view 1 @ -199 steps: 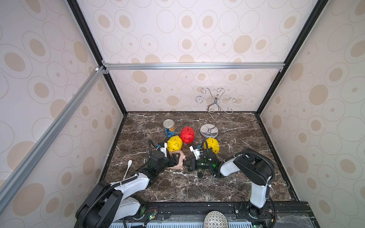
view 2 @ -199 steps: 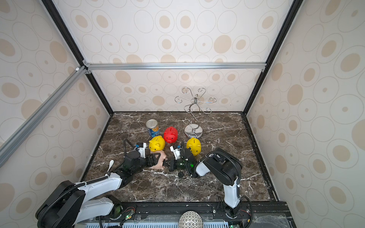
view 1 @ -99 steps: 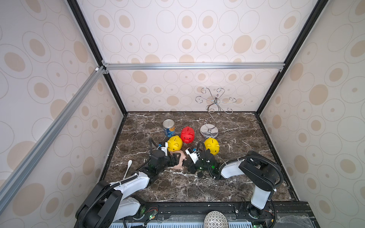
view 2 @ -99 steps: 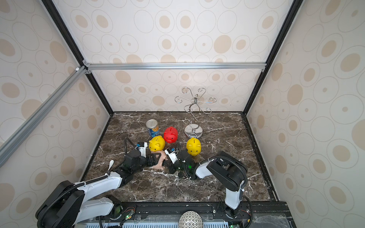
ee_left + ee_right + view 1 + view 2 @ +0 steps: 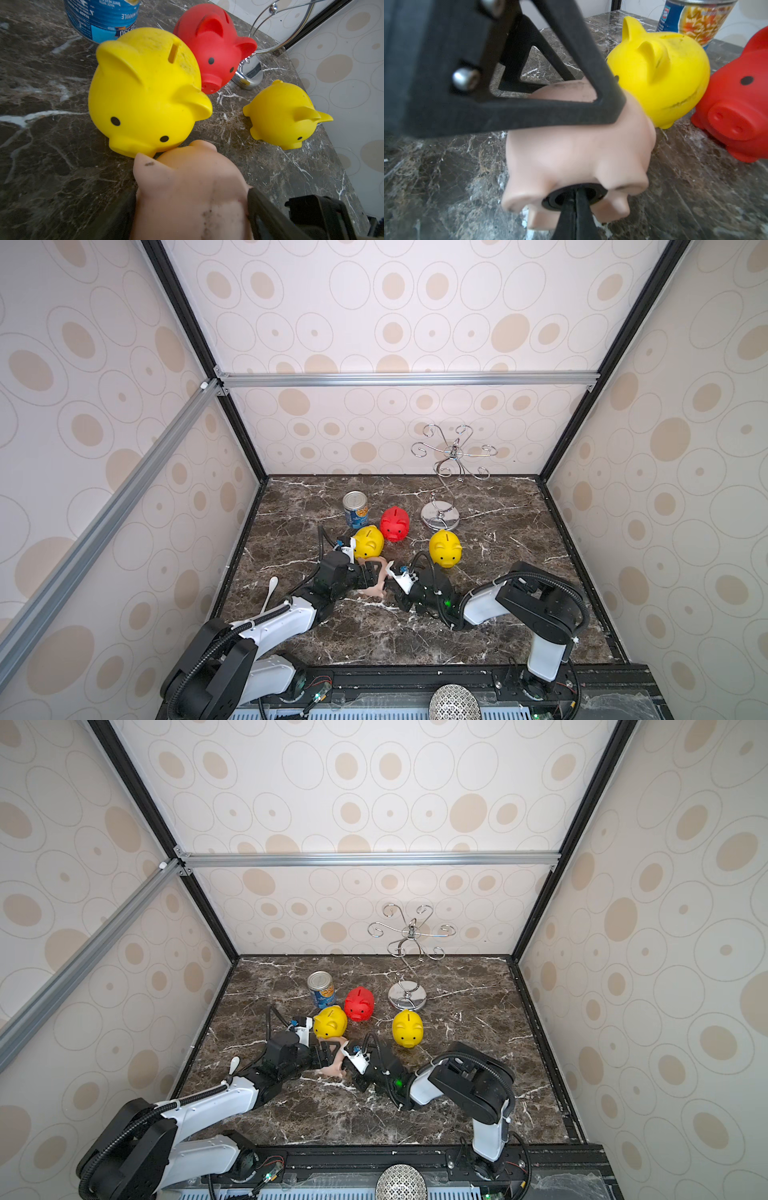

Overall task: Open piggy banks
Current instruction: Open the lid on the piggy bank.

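Top views: right gripper [image 5: 392, 581] has stayed at pink pig [image 5: 374, 592] and turned; pink pig lies on side, front-centre of table [image 5: 498, 614], between both grippers; left gripper [image 5: 371, 576] stays on it; grip detail too small.
Left wrist: pink pig [image 5: 191, 197] clamped between fingers [image 5: 268, 209]; ear just beside near yellow pig [image 5: 145, 93]; rear cut off.
Right wrist: right gripper [image 5: 575, 199] pinched closed, tips inside plug [image 5: 550, 200]; left finger [image 5: 550, 116] hides pig's top.
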Action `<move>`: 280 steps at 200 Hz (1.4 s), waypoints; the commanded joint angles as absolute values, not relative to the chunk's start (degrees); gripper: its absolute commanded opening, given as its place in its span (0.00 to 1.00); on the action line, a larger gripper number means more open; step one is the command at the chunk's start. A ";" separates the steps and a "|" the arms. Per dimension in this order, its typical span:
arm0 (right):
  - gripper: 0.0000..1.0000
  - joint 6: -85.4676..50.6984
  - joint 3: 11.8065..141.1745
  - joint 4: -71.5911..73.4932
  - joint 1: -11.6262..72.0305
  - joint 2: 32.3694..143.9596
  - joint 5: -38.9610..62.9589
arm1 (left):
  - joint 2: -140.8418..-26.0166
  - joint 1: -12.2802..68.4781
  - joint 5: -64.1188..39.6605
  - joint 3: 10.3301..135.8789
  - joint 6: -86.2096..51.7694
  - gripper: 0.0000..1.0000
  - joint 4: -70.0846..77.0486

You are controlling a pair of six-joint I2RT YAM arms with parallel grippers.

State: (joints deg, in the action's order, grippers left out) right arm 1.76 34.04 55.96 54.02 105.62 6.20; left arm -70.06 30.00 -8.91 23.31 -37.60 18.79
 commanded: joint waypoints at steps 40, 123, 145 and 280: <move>0.00 18.10 34.62 62.87 58.91 106.79 -3.41 | -73.16 30.97 -12.11 25.22 -35.94 0.84 8.73; 0.00 25.31 37.11 55.89 62.88 104.95 -14.00 | -73.66 30.95 -12.81 26.10 -36.11 0.84 7.91; 0.00 29.18 37.23 58.76 64.30 107.03 -16.82 | -73.39 30.96 -12.98 26.43 -35.82 0.84 7.44; 0.00 34.14 36.42 64.79 66.77 110.01 -24.56 | -74.27 31.01 -11.14 26.88 -36.11 0.86 7.34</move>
State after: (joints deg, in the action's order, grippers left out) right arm 32.62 35.68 60.82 66.41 110.37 -22.74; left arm -72.38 29.91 -8.40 27.42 -35.97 14.15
